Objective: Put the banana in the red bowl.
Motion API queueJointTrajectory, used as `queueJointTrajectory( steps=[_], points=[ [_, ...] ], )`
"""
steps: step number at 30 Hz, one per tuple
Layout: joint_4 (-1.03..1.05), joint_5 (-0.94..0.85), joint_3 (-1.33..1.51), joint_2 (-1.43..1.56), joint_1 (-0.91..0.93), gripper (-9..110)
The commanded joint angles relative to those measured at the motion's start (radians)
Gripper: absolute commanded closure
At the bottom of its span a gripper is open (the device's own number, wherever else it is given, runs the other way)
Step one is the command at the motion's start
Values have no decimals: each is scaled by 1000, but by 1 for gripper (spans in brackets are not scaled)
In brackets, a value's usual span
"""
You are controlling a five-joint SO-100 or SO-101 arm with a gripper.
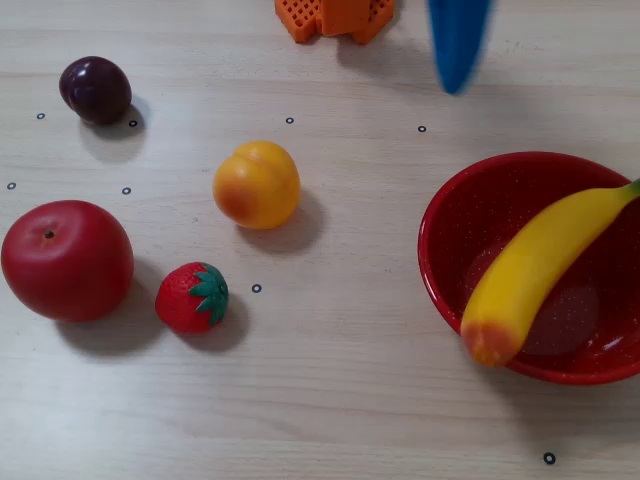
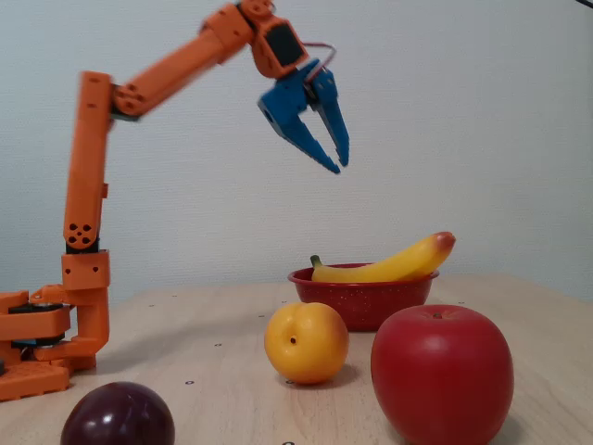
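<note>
The yellow banana (image 1: pixel 535 265) lies slanted across the red bowl (image 1: pixel 432 262) at the right of a fixed view. Its orange-red end rests on the bowl's near rim and its green stem points to the frame's right edge. From the side, the banana (image 2: pixel 389 267) rests on top of the red bowl (image 2: pixel 366 301), one end sticking up past the rim. My blue gripper (image 2: pixel 340 167) hangs high in the air above and left of the bowl, fingertips together, holding nothing. Only its blue tip (image 1: pixel 456 85) enters the top-down picture, beyond the bowl.
A red apple (image 1: pixel 66 260), a strawberry (image 1: pixel 193 297), a yellow-orange peach (image 1: pixel 257 184) and a dark plum (image 1: pixel 95 89) lie left of the bowl. The orange arm base (image 1: pixel 335 17) stands at the table's far edge. Small black dots mark the wooden tabletop.
</note>
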Motion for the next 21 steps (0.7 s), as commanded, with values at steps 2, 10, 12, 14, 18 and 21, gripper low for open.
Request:
queueJointTrajectory(
  steps=[2,10,12,14,18,21],
  points=[
    [-115,-38,287,319,-71,101],
    [-298,-95,1008,896,-175,101],
    [-325,-100,1155,1017,-190,101],
    [-359,-109,1302,1140,-207,101],
    [-471,-161,1557,1330,-218,101],
    [-574,-227,1733,1476,-212,101]
  ],
)
